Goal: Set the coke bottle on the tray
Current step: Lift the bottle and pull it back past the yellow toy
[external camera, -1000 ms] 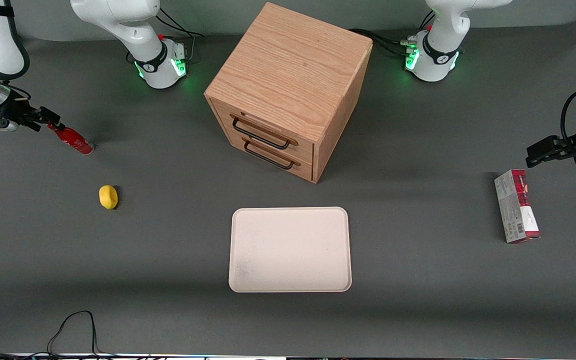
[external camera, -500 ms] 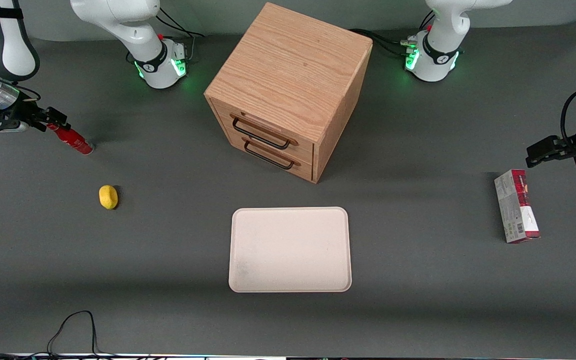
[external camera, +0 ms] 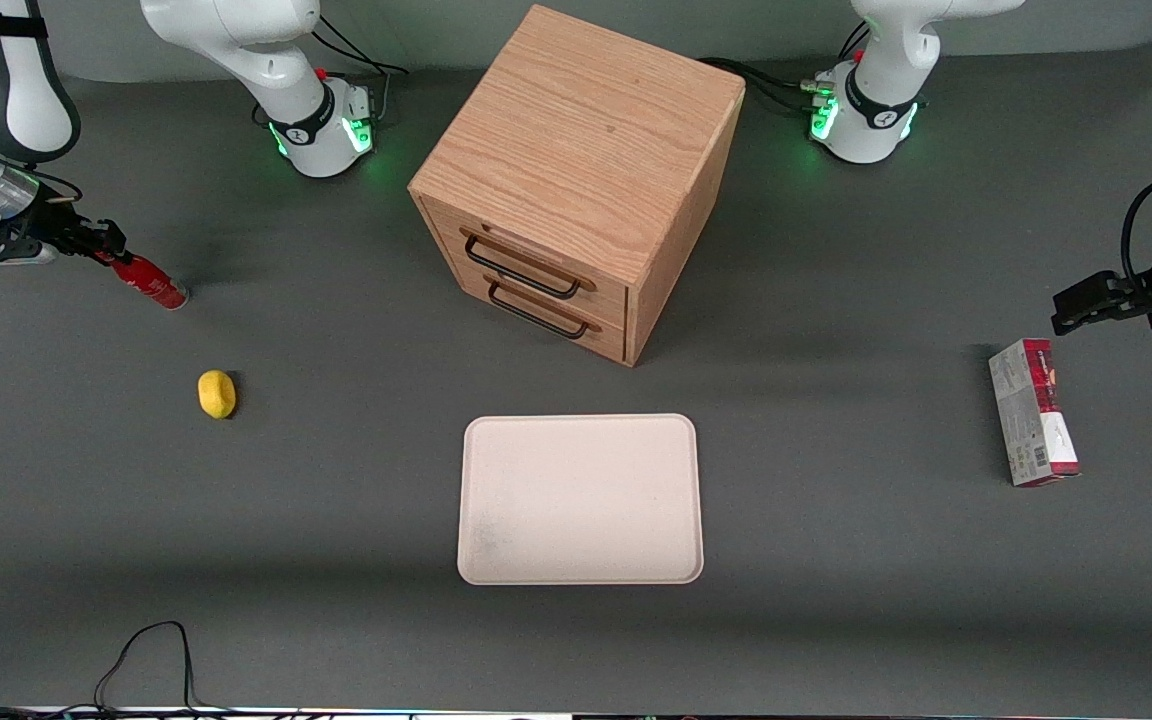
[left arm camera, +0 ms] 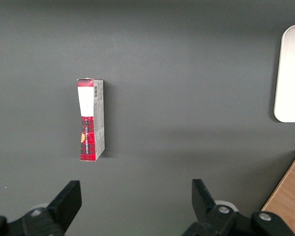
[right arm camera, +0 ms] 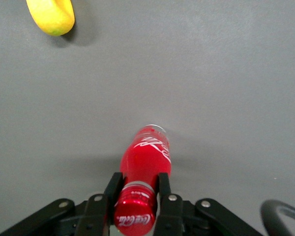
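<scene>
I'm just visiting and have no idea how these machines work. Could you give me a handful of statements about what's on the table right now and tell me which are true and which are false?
1. The gripper has its fingers closed on the neck of the coke bottle. True.
2. The coke bottle already sits on the tray. False: the bottle stands on the table toward the working arm's end, and nothing lies on the tray.
3. A lemon lies on the table, nearer to the front camera than the bottle. True.
4. Both drawers of the wooden cabinet are pulled wide open. False: both look closed.
5. The red-and-grey carton is stacked on the cabinet. False: it lies on the table toward the parked arm's end.
</scene>
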You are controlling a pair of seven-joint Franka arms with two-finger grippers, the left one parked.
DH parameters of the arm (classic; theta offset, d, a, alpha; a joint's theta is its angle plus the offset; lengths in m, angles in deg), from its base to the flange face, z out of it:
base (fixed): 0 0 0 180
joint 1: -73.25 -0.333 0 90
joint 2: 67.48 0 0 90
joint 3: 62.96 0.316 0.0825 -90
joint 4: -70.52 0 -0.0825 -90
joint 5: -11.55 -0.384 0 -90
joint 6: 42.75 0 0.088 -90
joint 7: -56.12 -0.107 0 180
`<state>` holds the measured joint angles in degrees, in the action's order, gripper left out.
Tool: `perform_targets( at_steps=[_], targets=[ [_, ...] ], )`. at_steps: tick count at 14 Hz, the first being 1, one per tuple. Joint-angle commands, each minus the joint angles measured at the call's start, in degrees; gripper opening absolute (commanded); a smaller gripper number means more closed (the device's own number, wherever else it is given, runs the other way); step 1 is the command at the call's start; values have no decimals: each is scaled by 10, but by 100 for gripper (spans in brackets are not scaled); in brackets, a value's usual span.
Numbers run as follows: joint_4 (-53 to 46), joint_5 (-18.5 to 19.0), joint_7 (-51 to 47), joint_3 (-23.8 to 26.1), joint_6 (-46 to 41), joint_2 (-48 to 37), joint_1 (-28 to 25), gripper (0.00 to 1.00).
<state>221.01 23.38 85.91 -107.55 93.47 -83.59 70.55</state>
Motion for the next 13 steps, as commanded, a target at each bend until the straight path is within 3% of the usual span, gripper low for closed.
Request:
perform_targets(
  at_steps=[1,5,11,13],
  targets=[
    [-10,9,-3,6,3,14,-6,0],
    [-77,7,-43,71,-18,56,-8,0],
    [-324,-6,-113,165,-235,117,-9,0],
    [-397,-82,-140,196,-266,138,-8,0]
  ],
)
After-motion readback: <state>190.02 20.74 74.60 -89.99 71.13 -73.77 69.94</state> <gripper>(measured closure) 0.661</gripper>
